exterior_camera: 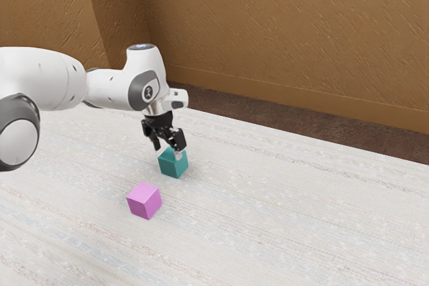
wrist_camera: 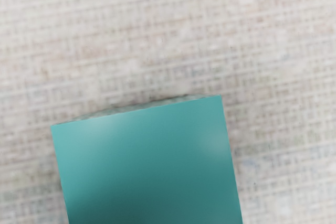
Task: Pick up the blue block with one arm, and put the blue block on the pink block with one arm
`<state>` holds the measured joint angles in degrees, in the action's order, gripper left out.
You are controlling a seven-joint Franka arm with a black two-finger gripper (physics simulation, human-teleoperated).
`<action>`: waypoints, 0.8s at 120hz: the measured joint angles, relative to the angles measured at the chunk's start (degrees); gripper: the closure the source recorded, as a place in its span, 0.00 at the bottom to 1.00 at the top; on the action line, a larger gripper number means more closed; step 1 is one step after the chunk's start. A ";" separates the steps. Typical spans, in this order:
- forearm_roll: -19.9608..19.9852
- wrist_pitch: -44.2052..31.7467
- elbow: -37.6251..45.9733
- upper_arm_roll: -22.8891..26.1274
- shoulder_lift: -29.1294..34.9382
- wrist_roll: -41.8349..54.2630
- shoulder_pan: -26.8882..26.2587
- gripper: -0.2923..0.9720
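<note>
The blue block (exterior_camera: 173,165), teal-blue in colour, rests on the pale table. The wrist view shows its flat top face (wrist_camera: 147,163) close under my hand, with a thin shadow where it meets the table. My black gripper (exterior_camera: 169,147) hangs straight over the block, open, its fingertips level with the block's top edge and straddling it. The pink block (exterior_camera: 144,200) lies on the table nearer the front, a short gap away from the blue one and toward the exterior view's left.
The pale woven table surface (exterior_camera: 288,205) stretches wide toward the exterior view's right and front. A brown textured wall (exterior_camera: 288,31) and a dark floor strip run behind the table's far edge.
</note>
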<state>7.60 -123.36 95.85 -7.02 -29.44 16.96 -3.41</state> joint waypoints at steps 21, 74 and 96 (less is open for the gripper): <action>1.57 -3.40 0.25 0.14 -1.34 -1.12 0.21 0.25; 3.63 -6.57 0.68 0.16 -3.86 -2.79 0.52 0.25; 3.78 -6.83 0.84 0.16 -4.21 -3.25 0.36 0.25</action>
<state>11.38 -130.19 96.68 -6.85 -33.66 13.71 -3.05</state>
